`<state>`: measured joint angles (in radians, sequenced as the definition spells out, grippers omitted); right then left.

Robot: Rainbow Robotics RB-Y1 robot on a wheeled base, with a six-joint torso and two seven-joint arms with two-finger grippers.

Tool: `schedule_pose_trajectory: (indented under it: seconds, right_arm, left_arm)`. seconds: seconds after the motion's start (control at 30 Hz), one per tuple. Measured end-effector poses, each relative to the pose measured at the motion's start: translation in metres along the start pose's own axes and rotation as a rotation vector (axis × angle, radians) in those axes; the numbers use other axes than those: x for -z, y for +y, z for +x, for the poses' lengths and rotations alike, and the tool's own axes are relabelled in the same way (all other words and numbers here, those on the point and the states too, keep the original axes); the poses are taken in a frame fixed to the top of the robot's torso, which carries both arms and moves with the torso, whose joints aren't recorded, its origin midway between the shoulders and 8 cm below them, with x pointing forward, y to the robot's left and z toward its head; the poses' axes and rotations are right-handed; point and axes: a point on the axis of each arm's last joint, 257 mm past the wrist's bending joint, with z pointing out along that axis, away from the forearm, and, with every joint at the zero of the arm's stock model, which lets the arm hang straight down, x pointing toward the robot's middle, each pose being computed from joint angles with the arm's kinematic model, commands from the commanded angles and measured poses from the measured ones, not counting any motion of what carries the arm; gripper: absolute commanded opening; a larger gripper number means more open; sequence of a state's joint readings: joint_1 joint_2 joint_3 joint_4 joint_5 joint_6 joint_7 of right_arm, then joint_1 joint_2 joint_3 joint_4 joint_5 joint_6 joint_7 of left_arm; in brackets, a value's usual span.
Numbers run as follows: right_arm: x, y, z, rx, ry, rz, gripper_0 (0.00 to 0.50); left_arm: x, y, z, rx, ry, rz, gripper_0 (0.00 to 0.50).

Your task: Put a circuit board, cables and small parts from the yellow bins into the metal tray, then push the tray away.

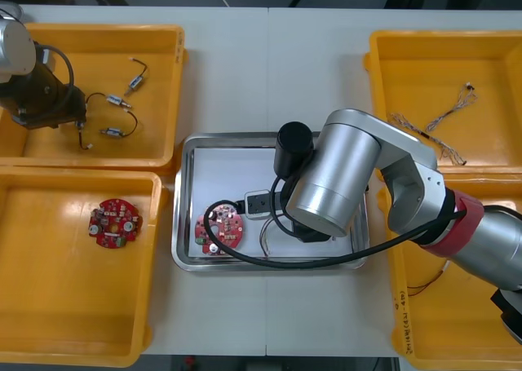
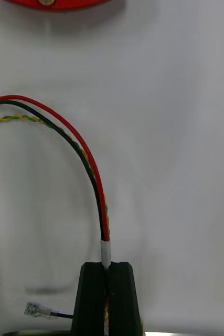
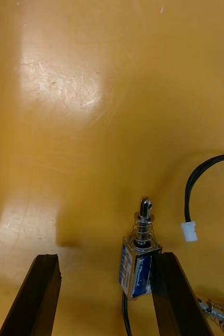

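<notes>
The right jaws hang over the metal tray (image 1: 183,216) at the centre of the tabletop (image 1: 269,61). They are closed on a cable (image 2: 94,173) of red, black and twisted yellow strands, which arcs out over the tray's white floor. A red circuit board (image 1: 220,228) lies in the tray toward its 8 o'clock corner.

At the tabletop's 10 o'clock, the left jaws stand open inside a yellow bin (image 1: 90,61). A small metal part (image 3: 138,260) sits between them, close against one jaw, with a black cable (image 3: 193,184) just beside it. A second circuit board (image 1: 115,222) lies in a second yellow bin (image 1: 49,289) at 8 o'clock.
</notes>
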<state>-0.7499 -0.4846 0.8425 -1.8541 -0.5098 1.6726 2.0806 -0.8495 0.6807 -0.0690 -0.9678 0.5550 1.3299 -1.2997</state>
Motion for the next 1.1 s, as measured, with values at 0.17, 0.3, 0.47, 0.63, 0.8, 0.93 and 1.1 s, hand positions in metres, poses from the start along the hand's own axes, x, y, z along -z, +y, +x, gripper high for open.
schedule_pose_trajectory:
  seconds: [0.17,0.3,0.47,0.63,0.8,0.93,1.1]
  right_arm:
    - [-0.002,0.0,0.003,-0.005,0.01,0.004,0.5]
    - [-0.003,-0.003,0.006,-0.007,0.018,0.015,0.5]
    - [-0.003,-0.003,0.006,-0.007,0.018,0.016,0.5]
    - [-0.002,-0.005,0.006,-0.011,0.017,0.018,0.5]
    - [0.003,-0.011,0.009,-0.038,0.013,0.018,0.5]
    - [0.016,-0.016,0.017,-0.07,0.017,0.006,0.5]
    - [0.043,-0.022,0.032,-0.111,0.039,0.001,0.5]
  left_arm:
    - [-0.002,-0.005,-0.002,0.002,-0.013,0.014,0.5]
    - [-0.004,-0.008,-0.003,0.004,-0.021,0.024,0.5]
    - [-0.005,-0.015,-0.005,0.003,-0.032,0.038,0.5]
    - [-0.009,-0.019,-0.003,-0.026,-0.037,0.029,0.5]
    - [-0.011,-0.021,0.0,-0.037,-0.031,0.028,0.5]
    - [-0.012,-0.021,0.001,-0.036,-0.029,0.029,0.067]
    - [-0.012,-0.022,0.001,-0.035,-0.028,0.033,0.0]
